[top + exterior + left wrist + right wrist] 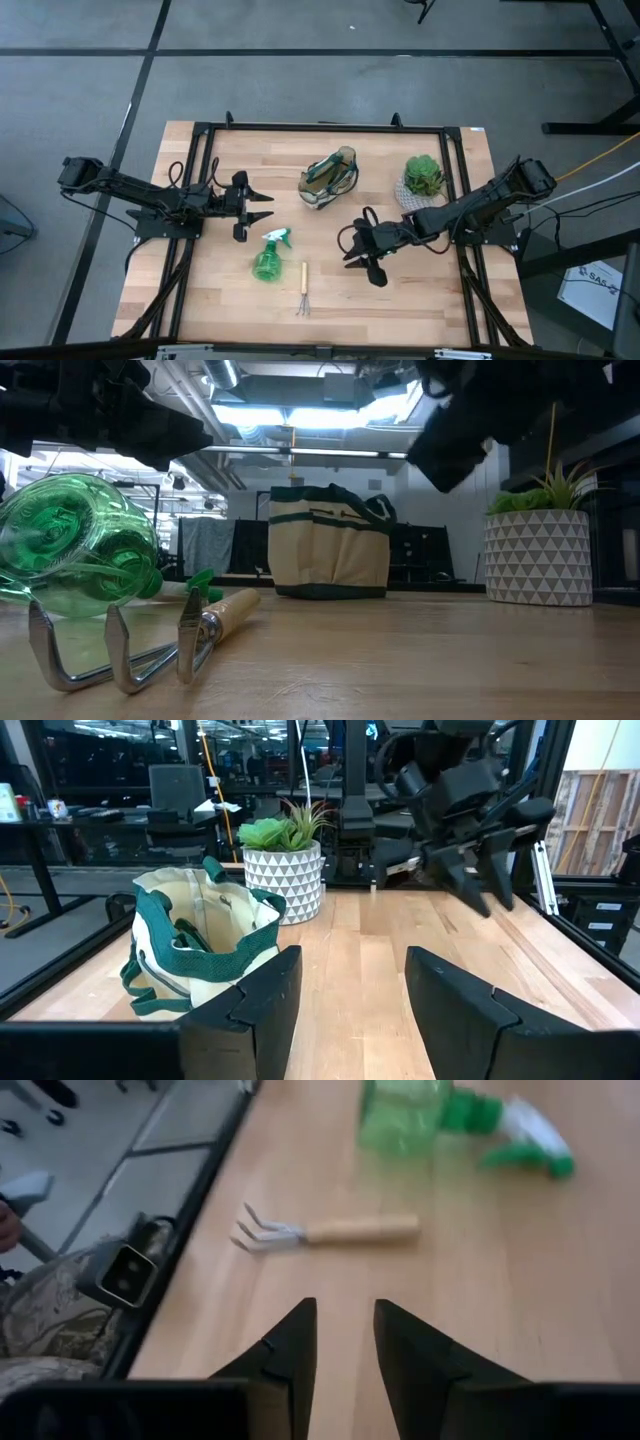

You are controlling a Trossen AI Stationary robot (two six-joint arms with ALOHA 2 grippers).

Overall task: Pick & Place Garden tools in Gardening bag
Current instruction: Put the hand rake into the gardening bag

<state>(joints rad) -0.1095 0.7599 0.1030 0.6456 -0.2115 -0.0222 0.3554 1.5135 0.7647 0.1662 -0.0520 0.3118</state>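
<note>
i see the green translucent spray bottle (267, 262) and wooden-handled small rake (303, 292) lying side by side on the wooden table (220, 300), outside the beige fabric tote with green trim (329, 178); trowel and shears aren't visible, maybe bagged. my left gripper (262, 207) hovers empty, jaws apart, beside the tote; my right gripper (352, 248) hangs empty near the rake, jaws slightly apart.

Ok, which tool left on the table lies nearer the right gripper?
The small rake, with its wooden handle; the green spray bottle lies farther from the right gripper, toward the left arm.
</note>
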